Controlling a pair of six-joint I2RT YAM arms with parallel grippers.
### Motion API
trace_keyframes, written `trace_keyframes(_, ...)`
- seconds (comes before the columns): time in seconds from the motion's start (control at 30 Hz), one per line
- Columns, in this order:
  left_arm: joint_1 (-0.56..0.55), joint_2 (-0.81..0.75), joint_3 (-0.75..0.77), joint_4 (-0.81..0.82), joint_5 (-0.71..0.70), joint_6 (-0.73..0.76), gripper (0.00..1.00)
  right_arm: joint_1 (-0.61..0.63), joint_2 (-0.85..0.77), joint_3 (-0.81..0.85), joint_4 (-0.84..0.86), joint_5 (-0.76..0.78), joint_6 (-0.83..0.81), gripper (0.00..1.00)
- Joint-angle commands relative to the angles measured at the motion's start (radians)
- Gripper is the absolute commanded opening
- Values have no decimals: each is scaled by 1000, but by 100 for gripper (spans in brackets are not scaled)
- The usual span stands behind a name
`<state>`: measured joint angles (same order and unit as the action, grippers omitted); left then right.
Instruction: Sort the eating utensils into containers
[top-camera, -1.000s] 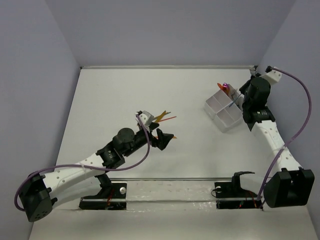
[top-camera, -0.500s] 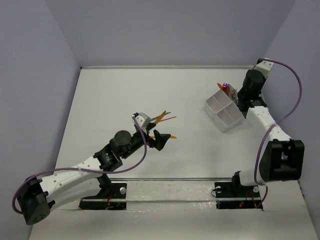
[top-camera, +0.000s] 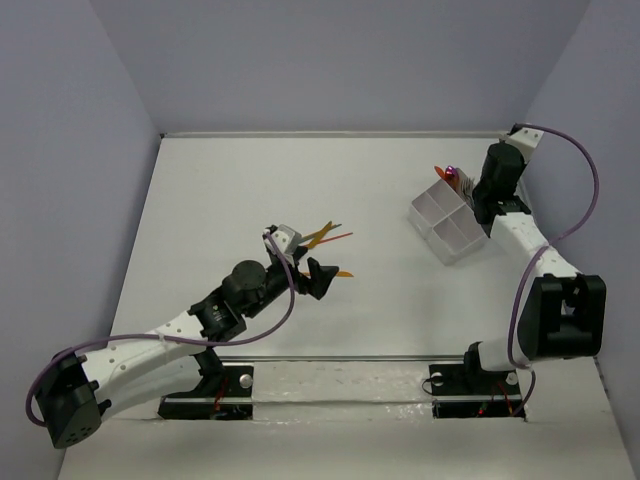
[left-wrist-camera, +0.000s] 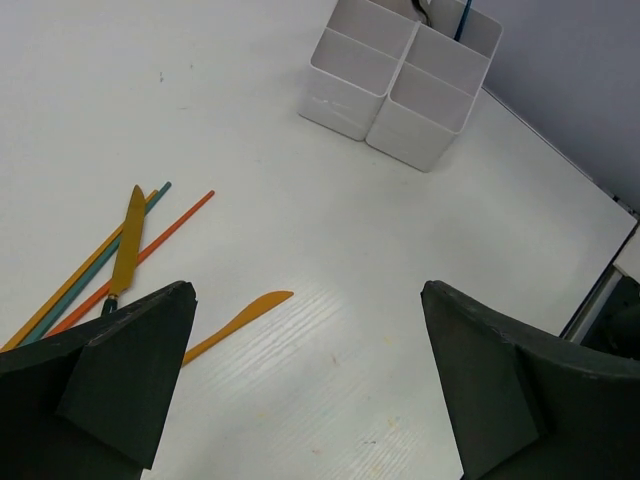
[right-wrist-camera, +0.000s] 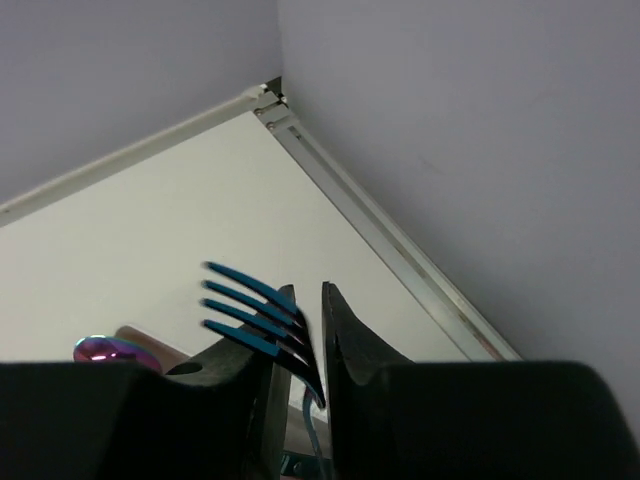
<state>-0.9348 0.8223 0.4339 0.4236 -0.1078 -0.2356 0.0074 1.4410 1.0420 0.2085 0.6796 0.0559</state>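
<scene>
Container (top-camera: 447, 222) sits far right on desk (top-camera: 250, 180): white, 4 compartments in a 2x2 block, turned at an angle to the desk edges. R gripper (top-camera: 480, 203) is over its far-right side, pointing nearly level.

R wrist cam: fingers (right-wrist-camera: 350, 340) stand narrow w/ a thin slit btwn them. Blue fork (right-wrist-camera: 250, 315) has its neck in that slit, tines up and fanned to one side. Can't tell if the fingers actually pinch it or just flank it. Purple-pink iridescent spoon (right-wrist-camera: 105, 350) shows its bowl just beside the fork, low in that view. From above, that spoon pokes out of the container's far corner w/ an orange piece (top-camera: 438, 170) next to it.

L gripper (top-camera: 312, 272) hovers mid-desk, a bit left of centre, wide open, nothing btwn its fingers.

On the desk by it:
- Yellow knife (left-wrist-camera: 240, 320) lies flat, alone, on the near side of the bundle.
- Bundle is gold knife (left-wrist-camera: 128, 235), yellow stick, teal stick (left-wrist-camera: 155, 197) and orange stick (left-wrist-camera: 175, 222), lying roughly parallel. Gold knife overlaps the teal one.

All loose pieces are well apart from the container, left of it.
</scene>
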Motion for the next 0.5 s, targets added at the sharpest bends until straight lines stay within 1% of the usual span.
trace_keyframes(0.0, -4, 0, 3, 23, -29, 1, 99, -4, -14, 33, -40, -31, 74, 26)
trace_keyframes(0.1, -4, 0, 3, 20, -36, -2, 99, -4, -27, 38, -61, -49, 84, 31)
trace_keyframes(0.2, -4, 5, 0, 23, -44, -2, 99, -4, -18, 67, -116, -67, 97, 48)
trace_keyframes(0.23, -4, 15, 3, 23, -49, -4, 99, -4, -17, 73, -138, -71, 99, 62)
trace_keyframes(0.3, -4, 27, 6, 18, -59, -7, 99, -4, -19, 88, -161, -95, 110, 71)
trace_keyframes(0.33, -4, 37, 11, 15, -67, -8, 99, -4, -22, 108, -187, -104, 116, 79)
trace_keyframes(0.4, -4, 58, 15, 14, -79, -10, 99, -4, -31, 133, -205, -142, 131, 84)
trace_keyframes(0.43, -4, 66, 19, 14, -88, -11, 99, -4, -36, 153, -243, -156, 137, 88)
trace_keyframes(0.47, -4, 73, 20, 14, -95, -11, 99, -4, -40, 165, -256, -173, 139, 90)
